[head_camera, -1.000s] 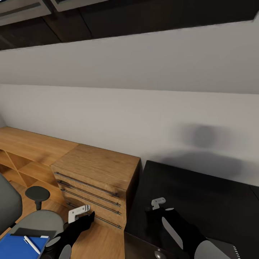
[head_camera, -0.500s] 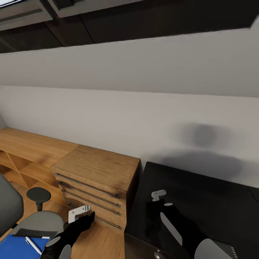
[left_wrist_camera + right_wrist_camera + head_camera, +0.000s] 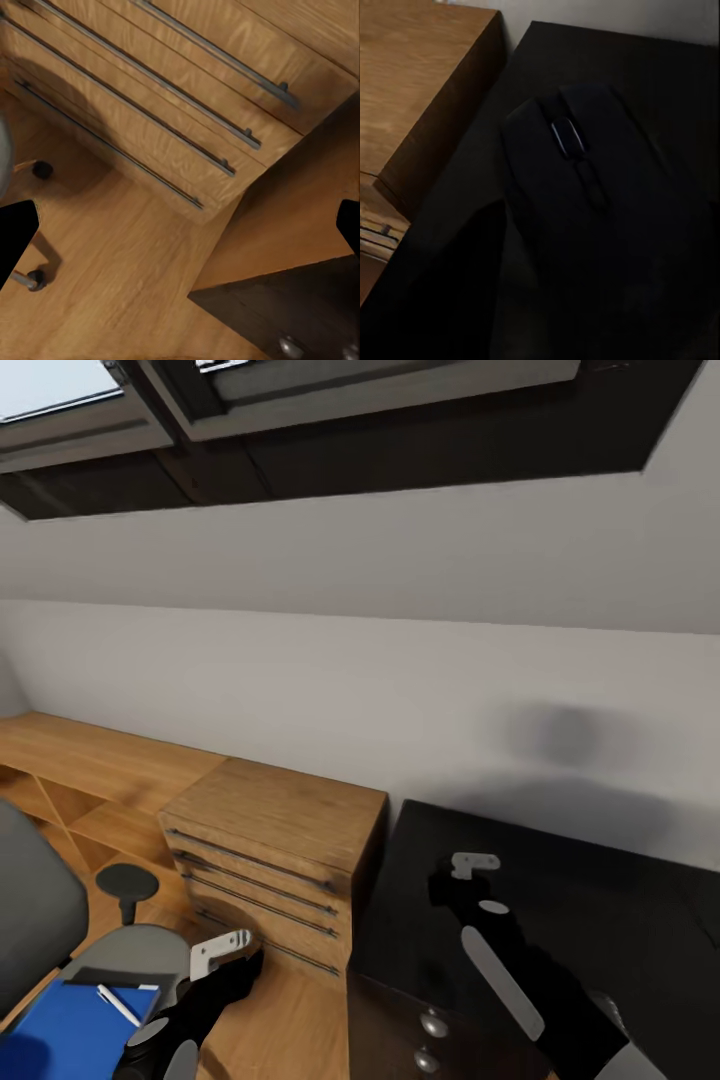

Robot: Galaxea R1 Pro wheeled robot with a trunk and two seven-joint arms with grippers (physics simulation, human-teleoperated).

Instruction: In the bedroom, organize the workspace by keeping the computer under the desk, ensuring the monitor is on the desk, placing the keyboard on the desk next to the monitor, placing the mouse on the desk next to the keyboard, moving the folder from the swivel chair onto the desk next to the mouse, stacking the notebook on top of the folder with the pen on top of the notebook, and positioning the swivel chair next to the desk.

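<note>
A black mouse (image 3: 585, 202) sits close before the right wrist camera, with my right gripper (image 3: 465, 875) shut on it, just above the black desk (image 3: 600, 900) near its left end. A blue folder (image 3: 70, 1025) lies on the seat of the grey swivel chair (image 3: 40, 920) at the lower left, with a white pen (image 3: 118, 1005) on top. My left gripper (image 3: 225, 950) hangs open and holds nothing, over the wooden floor (image 3: 112, 285) between chair and desk. Its fingers (image 3: 15, 240) stand far apart.
A wooden drawer unit (image 3: 280, 830) with long bar handles stands against the desk's left side. A low wooden shelf (image 3: 80, 760) runs left along the white wall. The chair's round armrest (image 3: 127, 880) stands near the drawers. Desk drawer knobs (image 3: 432, 1023) face me.
My right gripper has reached farther over the desk with the mouse. The head camera has moved back, showing more window. The left arm has stayed put.
</note>
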